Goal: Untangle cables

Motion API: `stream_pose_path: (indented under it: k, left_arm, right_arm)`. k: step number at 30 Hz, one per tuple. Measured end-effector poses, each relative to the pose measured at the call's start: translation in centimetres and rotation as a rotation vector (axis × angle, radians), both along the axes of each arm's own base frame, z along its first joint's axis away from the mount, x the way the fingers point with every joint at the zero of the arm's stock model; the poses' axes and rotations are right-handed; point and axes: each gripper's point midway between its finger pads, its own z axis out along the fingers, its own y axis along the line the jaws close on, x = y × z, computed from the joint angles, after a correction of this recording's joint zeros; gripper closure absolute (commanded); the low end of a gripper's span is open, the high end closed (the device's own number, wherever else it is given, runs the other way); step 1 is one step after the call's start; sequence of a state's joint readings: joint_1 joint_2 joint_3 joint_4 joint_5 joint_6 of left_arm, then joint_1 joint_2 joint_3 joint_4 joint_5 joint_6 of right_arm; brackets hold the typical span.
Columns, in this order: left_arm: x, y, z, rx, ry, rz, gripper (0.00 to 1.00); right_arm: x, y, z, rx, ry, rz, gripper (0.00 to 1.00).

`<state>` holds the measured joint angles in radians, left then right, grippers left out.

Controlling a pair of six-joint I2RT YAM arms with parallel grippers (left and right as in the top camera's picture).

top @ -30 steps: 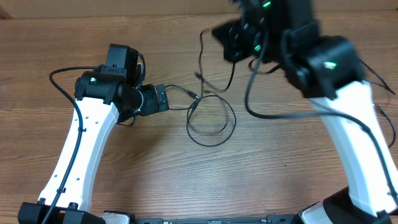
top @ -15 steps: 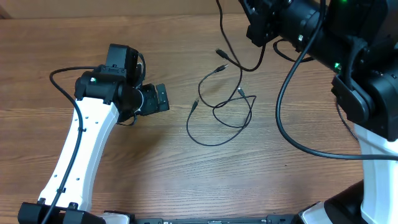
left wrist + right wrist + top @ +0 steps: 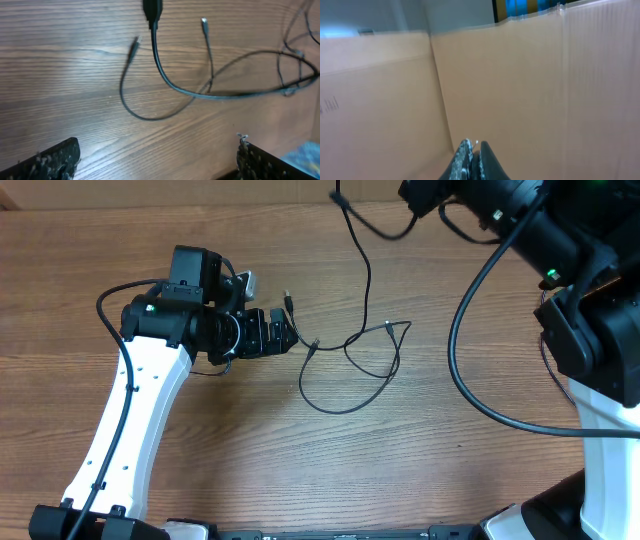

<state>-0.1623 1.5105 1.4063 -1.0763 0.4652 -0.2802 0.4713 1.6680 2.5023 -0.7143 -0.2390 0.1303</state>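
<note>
Thin black cables (image 3: 340, 385) lie in a loose loop on the wooden table, with a small knot (image 3: 392, 328) at the right and plug ends (image 3: 288, 300) near my left gripper. One strand (image 3: 366, 265) rises from the table to my right gripper (image 3: 420, 198) at the top edge. That gripper is shut in the right wrist view (image 3: 473, 150), with a small pale tip between its tips. My left gripper (image 3: 285, 332) is open just left of the plug ends. In the left wrist view (image 3: 160, 165) the cables (image 3: 165, 80) lie ahead of its fingers (image 3: 55, 160).
Thicker black wires (image 3: 470, 370) hang from the right arm over the table's right side. Another runs along the left arm (image 3: 110, 305). A cardboard wall (image 3: 520, 85) fills the right wrist view. The loop lies on the table (image 3: 330, 450).
My right gripper has lifted and drawn back toward the top edge, pulling the strand up. My left gripper has moved right toward the plug ends.
</note>
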Motion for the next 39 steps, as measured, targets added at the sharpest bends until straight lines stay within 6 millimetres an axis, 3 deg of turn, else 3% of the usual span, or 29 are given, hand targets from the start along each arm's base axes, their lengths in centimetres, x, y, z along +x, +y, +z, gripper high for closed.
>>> stream_pose_path:
  k: [6,16,24,30,39]
  left_arm:
    - [0.2,-1.8,1.0,-0.058,-0.066,-0.101,0.00]
    - [-0.4,-6.7,2.8,-0.157,-0.178,-0.290,0.00]
    - [-0.6,-7.4,3.1,-0.172,-0.193,-0.313,0.00]
    - [-0.5,-7.4,3.1,-0.172,-0.194,-0.313,0.01]
    - [-0.5,-7.4,3.1,-0.172,-0.197,-0.313,0.00]
  right_arm:
    - [-1.1,0.1,3.0,0.063,-0.110,0.037,0.96]
    - [-3.9,-0.3,8.1,0.159,-0.329,0.095,0.96]
    - [-5.6,-1.0,10.7,0.210,-0.455,0.105,0.96]
    - [-8.3,-2.3,13.7,0.286,-0.621,0.106,0.96]
    - [-12.2,-4.3,16.6,0.400,-0.798,0.130,0.96]
